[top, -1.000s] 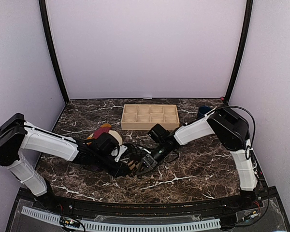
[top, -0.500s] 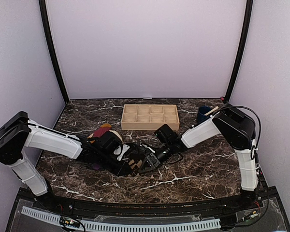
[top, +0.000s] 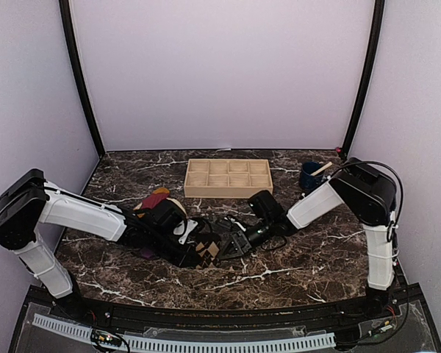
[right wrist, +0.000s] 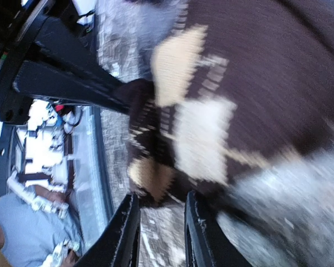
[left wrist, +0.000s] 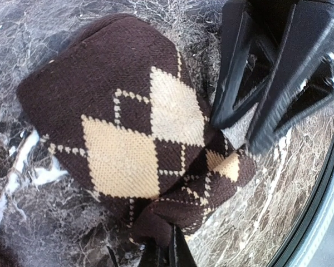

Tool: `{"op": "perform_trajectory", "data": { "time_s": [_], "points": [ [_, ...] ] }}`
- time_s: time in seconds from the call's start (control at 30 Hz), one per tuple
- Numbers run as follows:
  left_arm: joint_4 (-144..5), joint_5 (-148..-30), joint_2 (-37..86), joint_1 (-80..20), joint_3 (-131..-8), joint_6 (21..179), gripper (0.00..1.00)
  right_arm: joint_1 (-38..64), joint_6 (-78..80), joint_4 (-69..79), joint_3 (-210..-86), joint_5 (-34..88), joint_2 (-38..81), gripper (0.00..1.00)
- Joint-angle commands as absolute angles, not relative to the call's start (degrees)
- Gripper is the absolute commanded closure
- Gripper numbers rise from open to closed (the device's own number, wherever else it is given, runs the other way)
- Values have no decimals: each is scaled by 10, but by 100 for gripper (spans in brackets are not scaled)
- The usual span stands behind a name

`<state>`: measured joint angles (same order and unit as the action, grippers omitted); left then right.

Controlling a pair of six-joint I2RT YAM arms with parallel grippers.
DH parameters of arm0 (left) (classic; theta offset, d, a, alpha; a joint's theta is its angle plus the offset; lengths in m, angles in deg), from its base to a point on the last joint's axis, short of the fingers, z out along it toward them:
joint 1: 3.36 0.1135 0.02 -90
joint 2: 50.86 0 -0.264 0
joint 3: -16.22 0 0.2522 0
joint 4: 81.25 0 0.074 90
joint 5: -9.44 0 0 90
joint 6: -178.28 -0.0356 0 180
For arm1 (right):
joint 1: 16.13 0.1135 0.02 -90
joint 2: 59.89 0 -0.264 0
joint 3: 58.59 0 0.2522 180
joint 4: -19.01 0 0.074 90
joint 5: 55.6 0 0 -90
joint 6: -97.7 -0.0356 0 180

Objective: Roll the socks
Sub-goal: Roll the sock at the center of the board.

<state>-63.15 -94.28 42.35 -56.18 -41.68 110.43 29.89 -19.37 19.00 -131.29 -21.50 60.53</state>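
Note:
The black and tan argyle sock (left wrist: 133, 128) lies bunched in a thick fold on the marble table (top: 301, 257), between the two arms in the top view (top: 210, 248). My left gripper (left wrist: 167, 251) is shut on the sock's near edge, pinching a tuck of fabric. My right gripper (right wrist: 161, 222) is open at the sock's other side, with fabric at its fingertips (right wrist: 127, 233). Those fingers show dark at the upper right of the left wrist view (left wrist: 267, 83). The magenta-purple sock (top: 153, 197) lies behind the left arm, partly hidden.
A round beige plate (top: 178, 207) sits beside the magenta sock. A wooden compartment tray (top: 228, 177) stands at the back centre, and a blue cup with a stick (top: 311, 175) at the back right. The table's front rail (top: 206, 312) runs in front of the sock.
My right gripper has opened wider and drawn back to the right. The left gripper has kept its pinch.

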Motion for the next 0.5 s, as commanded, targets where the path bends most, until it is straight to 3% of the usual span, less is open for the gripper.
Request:
{"op": "perform_trajectory", "data": {
  "time_s": [0.0,0.47],
  "points": [
    [-588,-952,445,-556,-415,1109,100,285,-206,198,-1275,-129,582,73],
    [-568,-1014,474,-522,-433,1105,100,366,-36,185,-1181,216,419,73]
  ]
}}
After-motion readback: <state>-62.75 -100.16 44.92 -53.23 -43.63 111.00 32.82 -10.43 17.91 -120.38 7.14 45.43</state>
